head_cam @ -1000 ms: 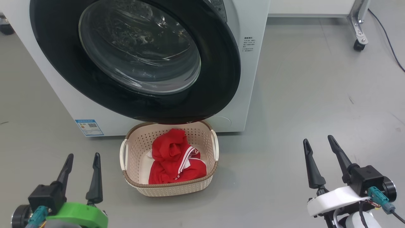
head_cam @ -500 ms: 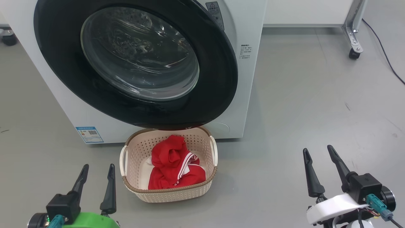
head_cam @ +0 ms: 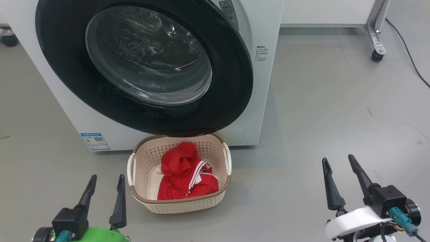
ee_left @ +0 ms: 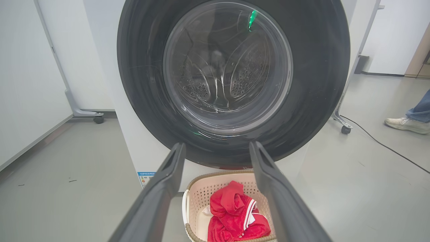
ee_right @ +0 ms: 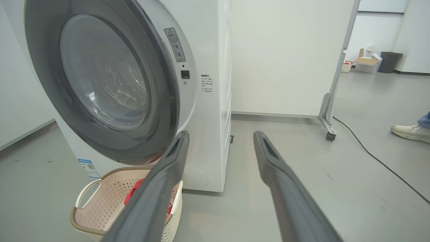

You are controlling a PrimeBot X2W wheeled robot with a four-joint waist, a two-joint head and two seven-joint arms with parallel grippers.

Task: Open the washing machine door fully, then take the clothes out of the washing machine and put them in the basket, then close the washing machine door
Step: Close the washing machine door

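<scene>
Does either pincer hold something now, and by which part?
Nothing is held. The left pincer and the right pincer are open and empty; the clothes lie in the basket.

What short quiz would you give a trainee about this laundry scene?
1. True or false: the clothes lie in the basket.
2. The washing machine door looks: A) wide open, B) partly open, C) taken off.
3. Fill in: the left tool and the right tool both stand ____ and empty.
Key: 1 true; 2 B; 3 open.
</scene>
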